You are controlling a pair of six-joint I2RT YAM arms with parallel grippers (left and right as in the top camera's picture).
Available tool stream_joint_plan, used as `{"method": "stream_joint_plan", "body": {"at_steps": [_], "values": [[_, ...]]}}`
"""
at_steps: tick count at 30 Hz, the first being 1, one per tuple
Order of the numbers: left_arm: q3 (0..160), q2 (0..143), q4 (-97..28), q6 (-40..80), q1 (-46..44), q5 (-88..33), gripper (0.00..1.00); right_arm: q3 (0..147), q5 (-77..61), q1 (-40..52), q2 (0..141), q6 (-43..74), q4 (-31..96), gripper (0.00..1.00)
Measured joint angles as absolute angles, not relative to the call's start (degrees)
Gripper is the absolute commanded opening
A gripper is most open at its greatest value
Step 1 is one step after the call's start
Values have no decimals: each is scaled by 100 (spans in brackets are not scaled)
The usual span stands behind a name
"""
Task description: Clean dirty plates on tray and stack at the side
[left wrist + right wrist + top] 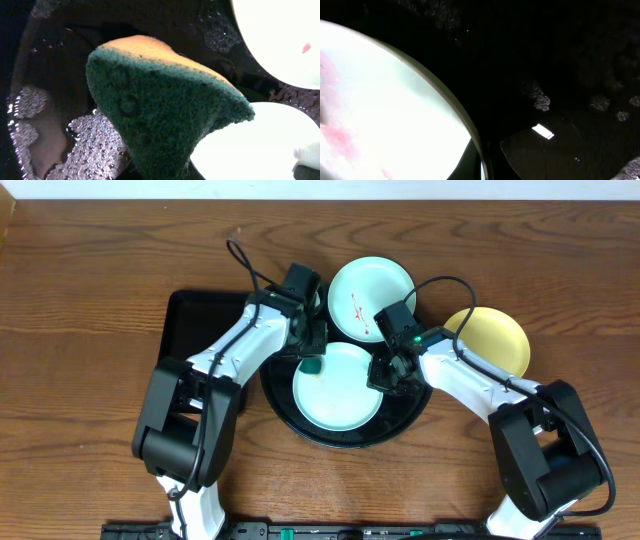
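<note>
The round black tray (pixel 408 412) sits mid-table, wet with foam in the left wrist view (pixel 95 142). One mint plate (pixel 338 388) lies on it. My left gripper (pixel 312 360) is shut on a green and yellow sponge (pixel 165 105) at this plate's back-left edge; the sponge hides the fingers. My right gripper (pixel 386 370) is shut on the plate's right rim (pixel 482 160); pink smears show on the plate (pixel 380 110). A second mint plate (pixel 372 298) with red smears lies at the tray's back edge. The yellow plate (pixel 495 340) lies on the table to the right.
A rectangular black tray (pixel 200 330) lies left of the round tray, under the left arm. The table is brown wood (pixel 90 300). Both arms reach in from the front edge and meet over the round tray.
</note>
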State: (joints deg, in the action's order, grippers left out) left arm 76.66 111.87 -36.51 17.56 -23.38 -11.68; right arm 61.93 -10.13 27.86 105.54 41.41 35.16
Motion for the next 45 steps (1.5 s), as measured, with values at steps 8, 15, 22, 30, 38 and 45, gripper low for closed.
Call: {"method": "stream_joint_plan", "body": {"at_steps": [8, 15, 22, 30, 38, 45], "values": [[7996, 11196, -3820, 1638, -2659, -1074, 7, 6193, -1229, 2836, 10582, 4165, 3365, 1], [8012, 11196, -4676, 1653, -2630, -1085, 7, 6193, -1243, 2836, 10582, 4167, 3361, 1], [7944, 11201, -4622, 1756, -2633, -1629, 7, 6193, -1243, 2836, 10582, 4167, 3358, 1], [7913, 11644, -3489, 2154, -2630, -1791, 8, 6193, -1247, 2836, 10584, 4167, 3358, 1], [7972, 11684, -3835, 2475, -2637, -1363, 7, 6193, -1262, 2834, 10584, 4167, 3356, 1], [7988, 11677, -4069, 2860, -2637, -694, 7, 6193, -1308, 2836, 10584, 4167, 3312, 1]]}}
